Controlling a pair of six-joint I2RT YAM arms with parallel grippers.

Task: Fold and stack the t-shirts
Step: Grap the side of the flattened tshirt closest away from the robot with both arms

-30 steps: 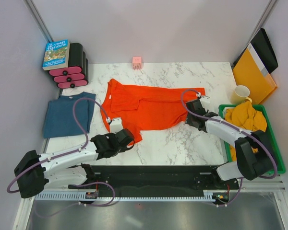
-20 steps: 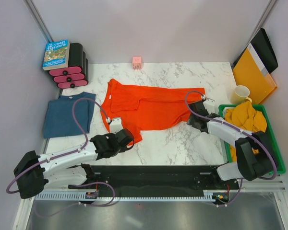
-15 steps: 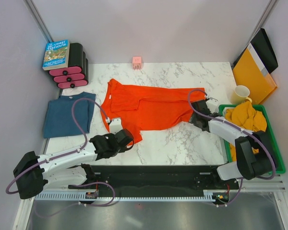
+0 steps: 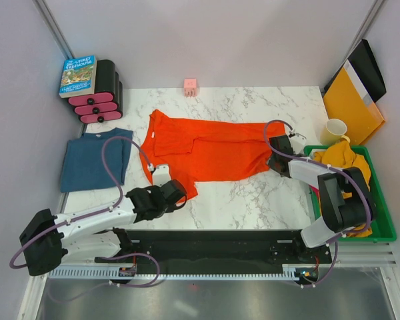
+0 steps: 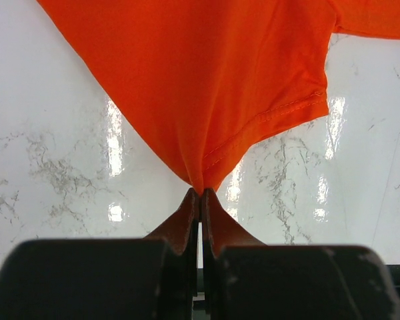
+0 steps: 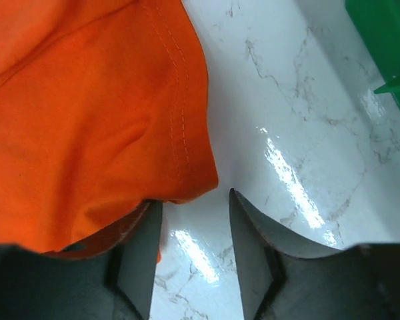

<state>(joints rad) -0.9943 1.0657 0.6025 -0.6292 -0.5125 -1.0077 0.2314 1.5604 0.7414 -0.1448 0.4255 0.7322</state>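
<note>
The orange-red t-shirt (image 4: pixel 207 150) lies spread across the middle of the marble table. My left gripper (image 4: pixel 180 194) is shut on its near-left corner; the left wrist view shows the cloth (image 5: pixel 207 80) pinched at the fingertips (image 5: pixel 201 193). My right gripper (image 4: pixel 275 157) is open at the shirt's right edge. In the right wrist view the hem (image 6: pixel 87 120) lies over the left finger, with bare marble between the jaws (image 6: pixel 192 200). A folded teal-blue t-shirt (image 4: pixel 93 160) lies at the left. A mustard-yellow t-shirt (image 4: pixel 340 163) is heaped in the green tray (image 4: pixel 380 200).
A cream mug (image 4: pixel 335 130) and the stiff yellow-orange folder (image 4: pixel 352 107) stand at the back right. A book (image 4: pixel 78 75) lies on a black-and-pink set of small drawers at the back left. A small pink cube (image 4: pixel 191 85) sits at the back. The tray's corner (image 6: pixel 387 47) is close to my right gripper.
My right gripper has slid rightward and a little farther back along the shirt's right edge, toward the green tray. The left gripper has stayed put, still holding the shirt.
</note>
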